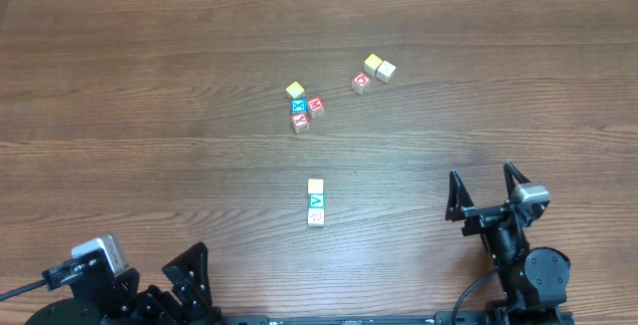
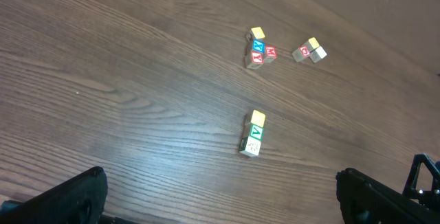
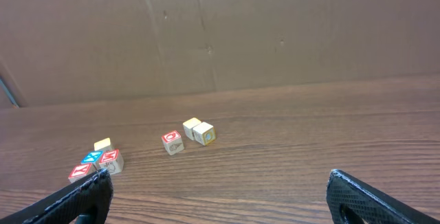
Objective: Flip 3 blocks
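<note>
Three blocks lie in a short touching column near the middle of the table: a pale yellow block (image 1: pixel 316 185) (image 2: pixel 258 118) farthest from me, a block with a green V face (image 1: pixel 316 201) (image 2: pixel 255 132) in the middle, and a cream block (image 1: pixel 316 217) (image 2: pixel 250 146) nearest. My left gripper (image 2: pixel 223 200) (image 1: pixel 164 280) stands open high at the front left, well short of the column, nothing between its fingers. Right of the column, at the front right, my right gripper (image 1: pixel 481 180) (image 3: pixel 220 196) is open and empty. The column is out of the right wrist view.
Further back sits a cluster of a yellow cube (image 1: pixel 295 91), a blue-lettered cube (image 1: pixel 298 107) and two red-lettered cubes (image 1: pixel 315 105) (image 1: pixel 300 122). Right of these are a red-O cube (image 1: pixel 361 83), a yellow cube (image 1: pixel 373 64) and a cream cube (image 1: pixel 386 71). A cardboard wall (image 3: pixel 206 31) backs the table.
</note>
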Robot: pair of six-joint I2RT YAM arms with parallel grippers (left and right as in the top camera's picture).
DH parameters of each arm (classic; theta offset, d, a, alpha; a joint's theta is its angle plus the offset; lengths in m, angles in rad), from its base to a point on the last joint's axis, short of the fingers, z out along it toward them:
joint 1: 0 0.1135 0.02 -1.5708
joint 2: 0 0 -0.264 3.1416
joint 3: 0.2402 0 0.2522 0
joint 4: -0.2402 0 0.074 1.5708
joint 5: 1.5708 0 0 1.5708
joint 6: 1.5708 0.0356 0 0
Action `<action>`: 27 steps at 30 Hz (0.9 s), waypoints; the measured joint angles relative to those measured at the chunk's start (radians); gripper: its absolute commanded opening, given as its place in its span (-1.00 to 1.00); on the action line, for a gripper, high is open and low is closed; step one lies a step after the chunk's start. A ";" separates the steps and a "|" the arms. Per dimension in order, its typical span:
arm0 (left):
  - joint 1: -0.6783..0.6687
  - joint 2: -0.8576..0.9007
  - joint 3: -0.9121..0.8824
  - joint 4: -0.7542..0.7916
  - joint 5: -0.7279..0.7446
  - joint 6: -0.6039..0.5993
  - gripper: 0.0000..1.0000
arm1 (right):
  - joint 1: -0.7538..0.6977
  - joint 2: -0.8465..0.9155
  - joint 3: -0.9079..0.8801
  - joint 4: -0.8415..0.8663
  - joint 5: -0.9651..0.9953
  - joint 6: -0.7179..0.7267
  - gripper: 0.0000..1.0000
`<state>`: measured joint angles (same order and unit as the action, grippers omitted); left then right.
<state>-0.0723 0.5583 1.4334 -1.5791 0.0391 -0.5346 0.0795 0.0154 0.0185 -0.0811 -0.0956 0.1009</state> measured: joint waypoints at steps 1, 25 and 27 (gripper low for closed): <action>0.000 0.000 0.000 0.000 0.000 0.000 0.99 | 0.000 0.000 0.000 0.000 0.000 0.000 1.00; -0.013 0.000 0.000 -0.071 -0.039 0.019 1.00 | 0.000 0.000 0.000 0.000 -0.001 0.000 1.00; -0.013 -0.005 -0.002 -0.052 -0.071 0.020 0.99 | 0.000 0.000 0.000 0.000 -0.001 0.000 1.00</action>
<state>-0.0856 0.5537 1.4315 -1.6314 -0.0319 -0.5148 0.0795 0.0154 0.0185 -0.0814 -0.0963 0.1005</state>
